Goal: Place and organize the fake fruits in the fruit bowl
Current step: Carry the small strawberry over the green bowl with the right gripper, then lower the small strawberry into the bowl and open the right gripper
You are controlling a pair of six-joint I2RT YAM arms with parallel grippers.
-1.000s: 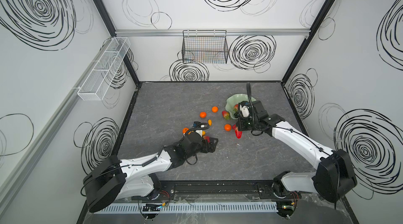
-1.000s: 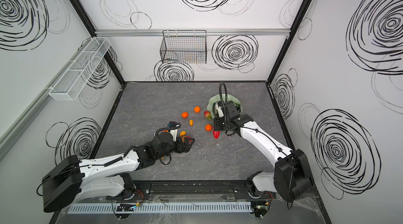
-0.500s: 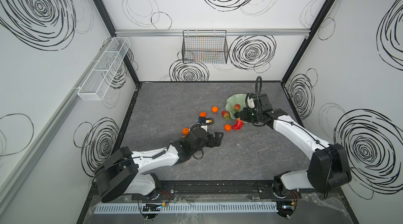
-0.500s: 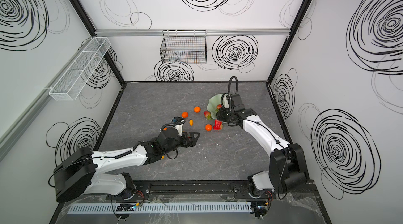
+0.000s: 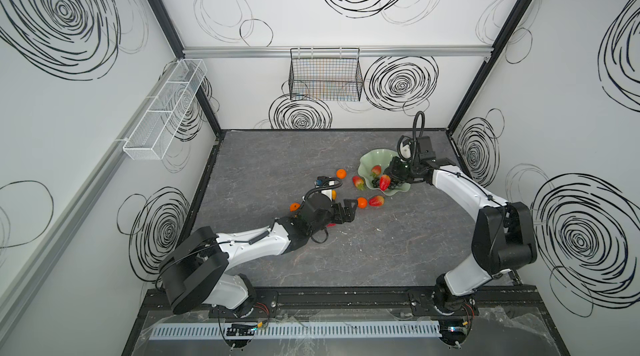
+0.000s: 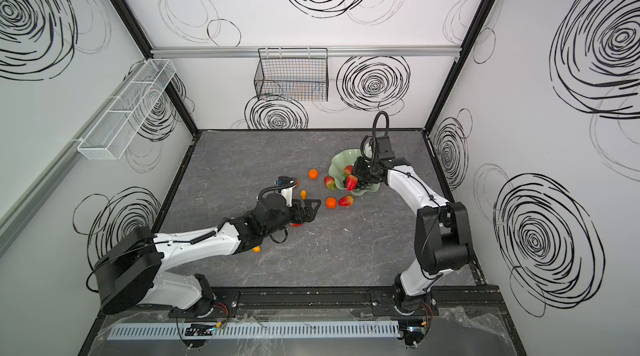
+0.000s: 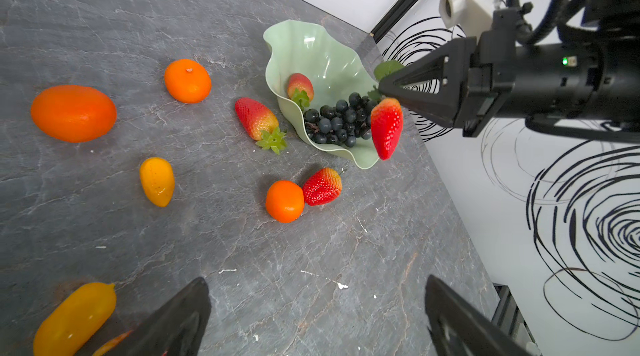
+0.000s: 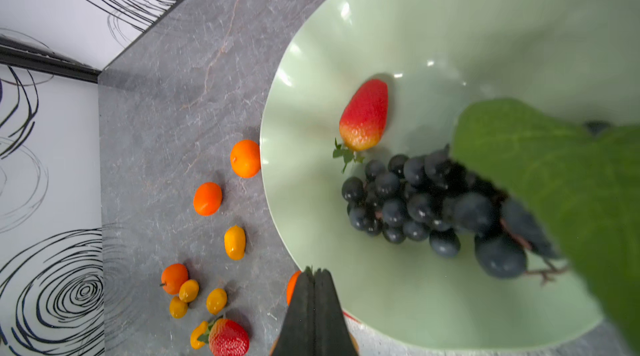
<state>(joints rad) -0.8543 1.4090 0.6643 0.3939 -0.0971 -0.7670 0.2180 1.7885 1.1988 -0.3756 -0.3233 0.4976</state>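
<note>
- Right gripper (image 7: 381,89): jaws closed on the top end of a glossy red plastic strawberry (image 7: 386,127). It hangs tip-down over the near side of the pale mint-green fruit bowl with the ruffled rim (image 7: 311,49).
- Left gripper (image 5: 348,210): jaws spread wide and empty, well above the grey stone-patterned bench (image 7: 346,250). They are near a round orange plastic tangerine (image 5: 362,202), which touches a second red strawberry (image 5: 376,201).
- Bowl contents: a dark plastic grape bunch (image 7: 337,124) with a broad green leaf (image 8: 554,181), and one red-and-yellow strawberry (image 7: 300,85).
- On the bench: another strawberry (image 7: 256,118) just beside the bowl wall, further tangerines, and yellow-orange oval kumquats (image 7: 157,181) (none yet in the bowl).
- Risk: the held strawberry is gripped only at its end, so a quick arm motion could swing it loose.
- Risk: if it is released this close to the rim, it could glance off the grape bunch and roll out over a low dip in the edge.
- Risk: a deeper descent could press on the grapes or catch the rim and shift the bowl.
- Risk: the tangerine may roll away as the left jaws close, or they may nudge the strawberry touching it.
- Hard to make out: the exact contact between the right jaws and the held strawberry.
- Hidden: in the right wrist view the jaws cover that strawberry, and the leaf blocks part of the bowl.
- Hidden: in both top views the left arm covers several fruits.
</note>
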